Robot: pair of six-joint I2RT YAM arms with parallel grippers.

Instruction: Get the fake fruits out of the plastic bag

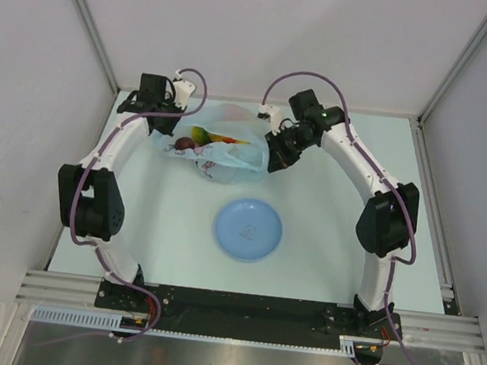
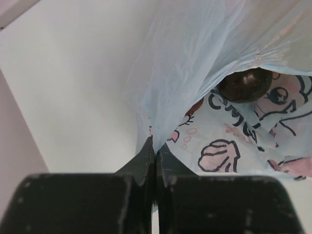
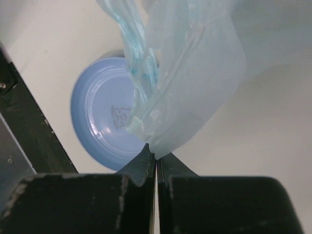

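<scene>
The left gripper [image 2: 155,146] has its jaws pressed together on a fold of the thin, crinkly, translucent pale-blue plastic bag [image 2: 195,68], pinching the film at the bag's left edge. The right gripper [image 3: 156,155] also has its jaws pressed together on the film, at the bag's right edge. The bag carries a cartoon print in dark lines and pink-red. It spans the gap between the two grippers over the far part of the pale tabletop [image 1: 335,218].

The glossy fake fruits lie inside the bag. The small dark maroon round fruit [image 2: 244,85] shows under an overhanging fold in the left wrist view. The top view shows a rounded green-and-yellow fruit [image 1: 199,133] and a red-orange fruit [image 1: 228,140] through the film; the shape of the latter is unclear. A round blue plate [image 1: 247,229] rests on the tabletop nearer the arm bases, apart from the bag.
</scene>
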